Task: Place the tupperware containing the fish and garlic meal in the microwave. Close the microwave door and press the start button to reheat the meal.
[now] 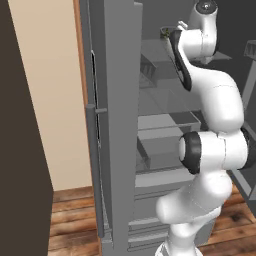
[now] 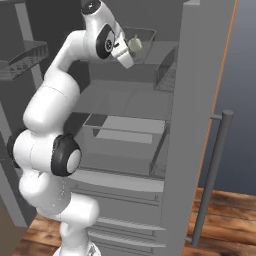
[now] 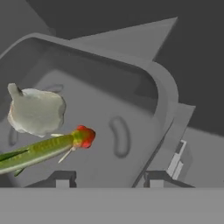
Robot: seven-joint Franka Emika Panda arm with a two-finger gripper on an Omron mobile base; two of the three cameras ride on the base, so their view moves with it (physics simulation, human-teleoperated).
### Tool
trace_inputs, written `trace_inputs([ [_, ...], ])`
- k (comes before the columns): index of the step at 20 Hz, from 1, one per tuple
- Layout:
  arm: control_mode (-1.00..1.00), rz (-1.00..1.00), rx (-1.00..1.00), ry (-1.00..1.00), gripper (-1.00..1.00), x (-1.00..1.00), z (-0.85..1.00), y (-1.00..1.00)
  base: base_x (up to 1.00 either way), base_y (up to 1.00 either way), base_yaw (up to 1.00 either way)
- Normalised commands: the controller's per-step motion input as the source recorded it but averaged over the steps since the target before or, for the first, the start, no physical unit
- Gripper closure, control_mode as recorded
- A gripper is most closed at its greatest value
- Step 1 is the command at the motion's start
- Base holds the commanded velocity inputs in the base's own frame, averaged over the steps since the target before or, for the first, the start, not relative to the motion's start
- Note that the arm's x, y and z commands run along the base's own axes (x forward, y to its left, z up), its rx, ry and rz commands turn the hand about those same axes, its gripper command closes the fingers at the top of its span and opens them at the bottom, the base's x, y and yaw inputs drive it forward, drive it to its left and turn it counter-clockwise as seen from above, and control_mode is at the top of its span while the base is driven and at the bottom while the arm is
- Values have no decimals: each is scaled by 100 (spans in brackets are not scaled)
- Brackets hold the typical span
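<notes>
Your jaws stand open astride the near wall of the tupperware (image 3: 144,83), on the upper fridge shelf (image 2: 165,50); next, close and lift it out.

2 base cameras are looking forward from behind the arm (image 1: 215,150), left and right, sharing the open fridge (image 2: 125,130). The hand camera is peering closely into the tub (image 3: 131,87).

Upper fridge shelf (image 2: 150,55), grey: carries one translucent grey tupperware (image 2: 142,37), set toward its back. Inside the tub lie a pale garlic bulb (image 3: 37,109) and a green fish (image 3: 41,151).
</notes>
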Motion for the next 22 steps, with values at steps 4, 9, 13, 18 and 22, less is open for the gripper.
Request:
trace_inputs([
  [4,-100,-1,0,-4,100,-100,-1,0,0,0,0],
  [9,-100,0,1,0,100,-100,0,0,0,0,0],
  [13,-100,0,5,10,100,-100,-4,0,0,0,0],
  [18,-100,0,4,20,100,-100,-30,0,0,0,0],
  [22,-100,1,0,26,100,-98,-69,1,0,0,0],
])
